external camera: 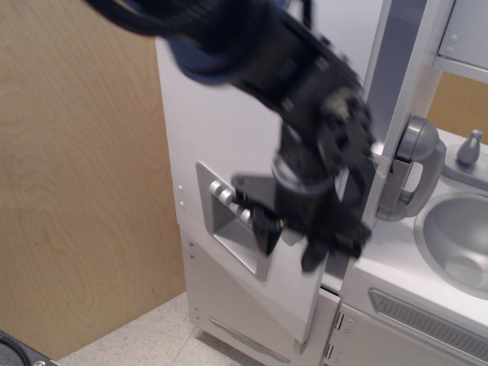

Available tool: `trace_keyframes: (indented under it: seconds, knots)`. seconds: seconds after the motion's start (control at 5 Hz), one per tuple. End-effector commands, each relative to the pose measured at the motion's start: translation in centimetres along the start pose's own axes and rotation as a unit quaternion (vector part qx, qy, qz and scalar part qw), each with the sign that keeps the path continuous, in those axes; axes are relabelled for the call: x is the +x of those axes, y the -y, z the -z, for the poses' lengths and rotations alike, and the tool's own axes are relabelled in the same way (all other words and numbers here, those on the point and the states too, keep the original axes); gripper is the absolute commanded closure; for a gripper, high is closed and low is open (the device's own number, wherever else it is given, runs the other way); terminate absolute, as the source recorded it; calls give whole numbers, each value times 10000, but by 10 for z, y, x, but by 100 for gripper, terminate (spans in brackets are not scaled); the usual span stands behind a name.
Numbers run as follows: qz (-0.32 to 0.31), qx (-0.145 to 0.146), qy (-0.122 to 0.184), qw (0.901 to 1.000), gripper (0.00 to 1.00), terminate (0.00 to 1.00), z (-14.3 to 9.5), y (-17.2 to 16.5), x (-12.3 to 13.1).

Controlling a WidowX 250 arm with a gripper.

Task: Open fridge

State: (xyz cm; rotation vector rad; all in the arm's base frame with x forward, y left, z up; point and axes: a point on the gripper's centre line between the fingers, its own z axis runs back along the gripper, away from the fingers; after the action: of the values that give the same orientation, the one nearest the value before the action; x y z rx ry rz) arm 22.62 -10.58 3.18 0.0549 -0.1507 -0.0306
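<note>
The silver-white fridge (206, 114) stands at the middle. Its large door (293, 293) is swung partly open toward me, with a dark gap along its right edge. The recessed grey dispenser panel (229, 225) with its knobs shows on the door. My black gripper (290, 245) is motion-blurred in front of the door's right part, just right of the panel. Its two fingers look spread apart with nothing between them. The door's bar handle is hidden behind the gripper and arm.
The small lower door (229, 305) below stays shut. The grey sink unit (457, 236) with a vent grille (427, 320) and a grey toy phone (412, 168) stands right of the fridge. A wooden panel (76, 191) is on the left.
</note>
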Motion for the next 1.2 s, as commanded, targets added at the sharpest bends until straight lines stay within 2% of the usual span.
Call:
trace_keyframes:
  seconds: [0.0, 0.2, 0.4, 0.6, 0.8, 1.0]
  knots:
    - [491, -299, -59, 9983, 0, 0, 2, 62, 19]
    - [700, -300, 59, 9971, 0, 0, 3, 78, 39]
    - [739, -261, 197, 9967, 0, 0, 1, 77, 64]
    - [577, -48, 234, 9980, 0, 0, -1, 67, 89]
    - [480, 256, 301, 9981, 0, 0, -6, 49, 103]
    - [413, 459, 317, 9976, 0, 0, -9, 27, 107]
